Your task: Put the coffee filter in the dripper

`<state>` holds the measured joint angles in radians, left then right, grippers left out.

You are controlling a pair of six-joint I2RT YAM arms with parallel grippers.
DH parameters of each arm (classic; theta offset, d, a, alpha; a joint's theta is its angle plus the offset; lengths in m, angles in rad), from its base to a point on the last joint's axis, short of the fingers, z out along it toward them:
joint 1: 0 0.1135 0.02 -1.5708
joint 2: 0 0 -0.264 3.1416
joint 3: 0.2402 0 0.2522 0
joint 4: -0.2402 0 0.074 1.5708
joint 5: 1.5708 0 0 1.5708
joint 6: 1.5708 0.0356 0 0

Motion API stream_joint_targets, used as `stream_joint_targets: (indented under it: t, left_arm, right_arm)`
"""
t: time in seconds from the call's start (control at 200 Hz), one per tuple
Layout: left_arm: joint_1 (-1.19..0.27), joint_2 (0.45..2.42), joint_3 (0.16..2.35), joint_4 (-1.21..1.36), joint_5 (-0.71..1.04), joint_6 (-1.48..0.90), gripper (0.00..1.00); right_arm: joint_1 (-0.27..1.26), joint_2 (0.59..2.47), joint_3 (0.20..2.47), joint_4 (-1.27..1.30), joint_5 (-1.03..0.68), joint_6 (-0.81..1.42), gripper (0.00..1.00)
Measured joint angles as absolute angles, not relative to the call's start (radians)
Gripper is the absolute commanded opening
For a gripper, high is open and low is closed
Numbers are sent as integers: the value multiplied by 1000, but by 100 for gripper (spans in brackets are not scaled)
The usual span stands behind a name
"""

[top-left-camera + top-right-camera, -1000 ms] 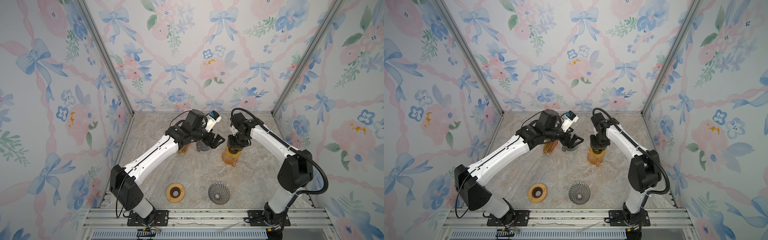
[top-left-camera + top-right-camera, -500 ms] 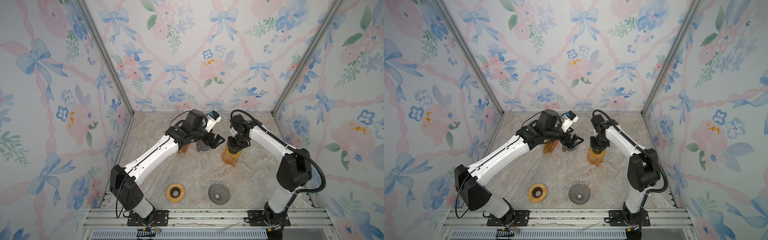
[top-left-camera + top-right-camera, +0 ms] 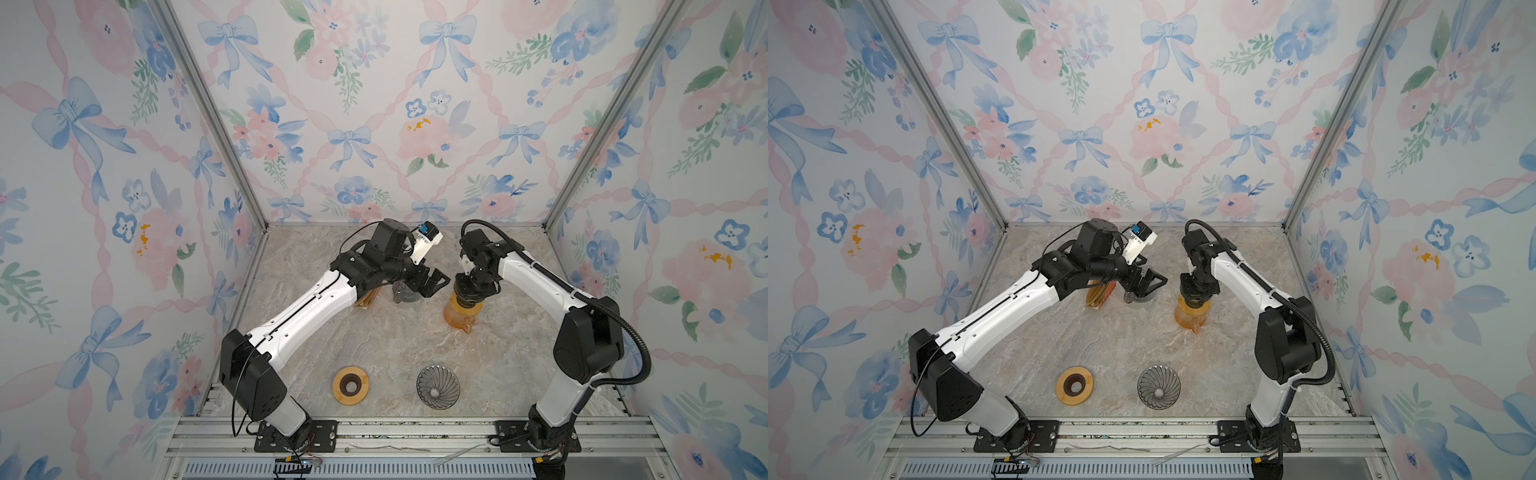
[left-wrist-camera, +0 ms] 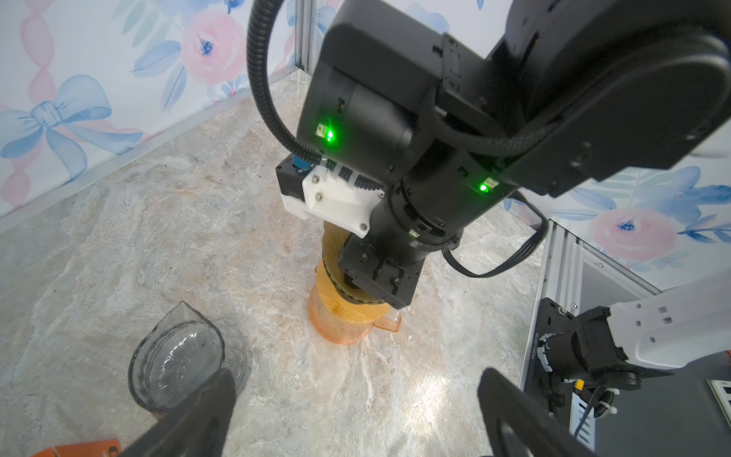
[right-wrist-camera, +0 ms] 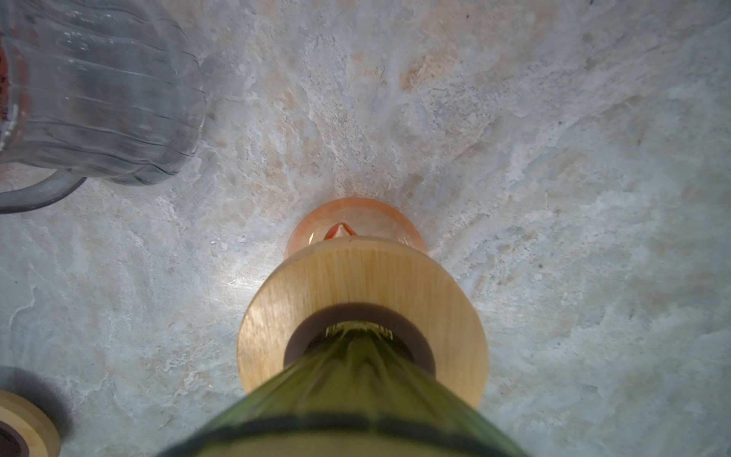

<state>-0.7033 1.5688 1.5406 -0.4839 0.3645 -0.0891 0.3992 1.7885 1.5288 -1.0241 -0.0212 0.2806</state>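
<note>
1. The carafe (image 3: 461,318), clear orange, stands on the worktop (image 3: 395,340) toward the back edge, right of the middle.
2. A wooden ring (image 5: 364,273) lies flat on the carafe's mouth. The green dripper (image 5: 356,376) sits point-down in the ring's dark hole.
3. The filter (image 4: 335,243) is in the dripper. From the left wrist camera it shows as a tan sheet rising out of the dripper's dark ribbed rim.
4. The right claw (image 3: 468,290) comes straight down onto the top of that stack. Its tips are hidden behind its own body and the filter, so I can't make out how far apart they stand or whether they pinch the paper.
5. The left claw (image 4: 356,415) is spread wide with nothing between its fingers (image 4: 197,411). It hangs between the jug and the carafe, touching neither as far as I can see.
6. The jug (image 4: 178,356), grey ribbed glass, stands upright toward the back edge near the middle. It is just left of the carafe and apart from it.
7. An orange pack (image 3: 1100,295) lies just left of the jug, partly under the left arm. What it holds I can't read.
8. Near the front edge a spare ring (image 3: 350,384) and a grey dripper (image 3: 438,386), mouth up, sit side by side but apart. Both are well away from the arms' working ends.
</note>
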Motion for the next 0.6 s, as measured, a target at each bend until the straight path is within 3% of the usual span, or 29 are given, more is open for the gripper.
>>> stream_joint_targets:
  t: [0.6]
  left_arm:
    - [-703,1569,1541,-484,365,-89,98]
  right_arm:
    - [399,1734,1552,-1036,19,258,24]
